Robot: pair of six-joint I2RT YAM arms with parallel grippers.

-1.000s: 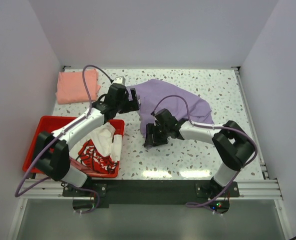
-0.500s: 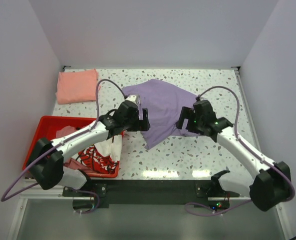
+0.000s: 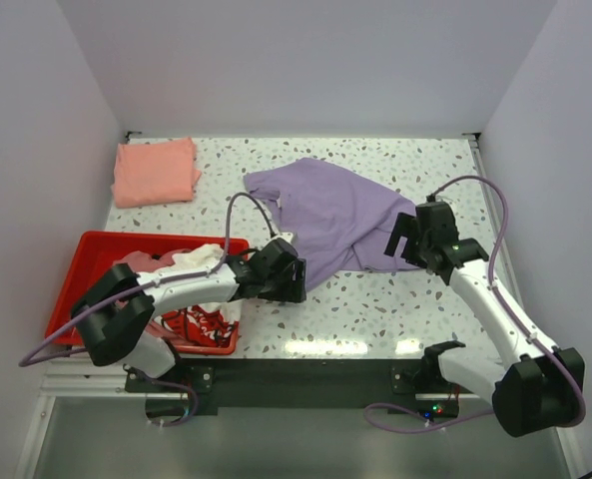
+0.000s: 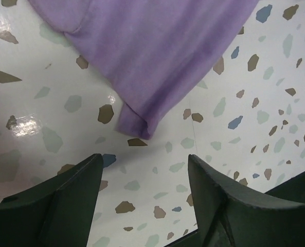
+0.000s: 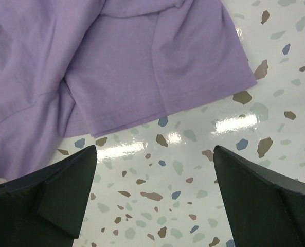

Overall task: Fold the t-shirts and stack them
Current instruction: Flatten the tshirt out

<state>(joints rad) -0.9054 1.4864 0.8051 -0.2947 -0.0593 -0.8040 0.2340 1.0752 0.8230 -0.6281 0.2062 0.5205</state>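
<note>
The lavender-purple t-shirt (image 3: pixel 335 212) lies crumpled and partly spread on the middle of the table. My left gripper (image 3: pixel 294 282) is open and empty, low over the table just short of the shirt's near corner (image 4: pixel 136 125). In the left wrist view the left gripper (image 4: pixel 144 165) has only bare table between its fingers. My right gripper (image 3: pixel 404 238) is open and empty at the shirt's right edge. In the right wrist view the right gripper (image 5: pixel 155 155) is just short of a sleeve of the shirt (image 5: pixel 157 72). A folded salmon-pink t-shirt (image 3: pixel 156 172) lies at the back left.
A red plastic tray (image 3: pixel 94 249) stands at the front left, under my left arm. It holds a white t-shirt with red print (image 3: pixel 198 321) and a dusty pink one (image 3: pixel 136 263). White walls close in the left, back and right sides of the table.
My left gripper has moved from the shirt's far left edge toward the front, to its near corner. My right gripper has swung from the near corner to the shirt's right edge. The shirt lies more spread.
</note>
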